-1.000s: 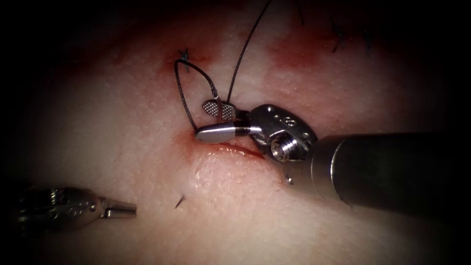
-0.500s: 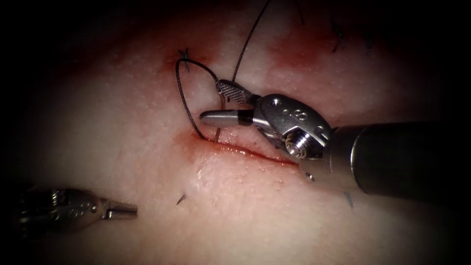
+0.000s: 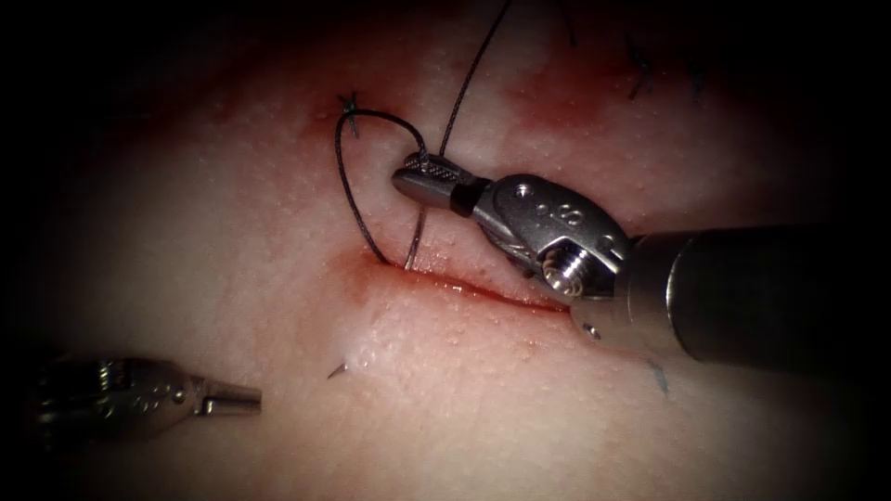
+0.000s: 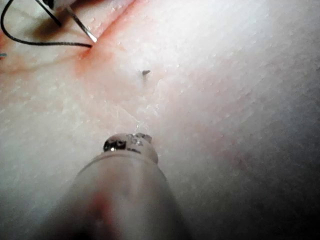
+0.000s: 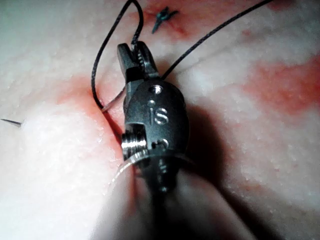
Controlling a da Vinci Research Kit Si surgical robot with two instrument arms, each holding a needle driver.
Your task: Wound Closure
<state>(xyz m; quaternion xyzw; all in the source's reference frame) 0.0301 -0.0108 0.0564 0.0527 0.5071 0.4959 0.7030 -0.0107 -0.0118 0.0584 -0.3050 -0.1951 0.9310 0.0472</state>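
My right tool comes in from the right, and its jaws are shut on the thin curved needle near its upper end. The needle goes into the tissue at the left end of the cut. Dark thread loops from the needle's upper end past a knot down to the cut's left end, and another strand climbs away from the jaws. In the right wrist view the right tool grips the needle. My left tool lies low on the left with its jaws together, holding nothing.
Red fluid stains the tissue around the cut and near the knot. The needle's tip sticks out of the tissue below the cut. More knots sit at the far right. The left tool's tip rests over pale tissue.
The right tool's jaws stood wide open around the needle and have closed on it, after lifting slightly up and to the right. The left tool has stayed still.
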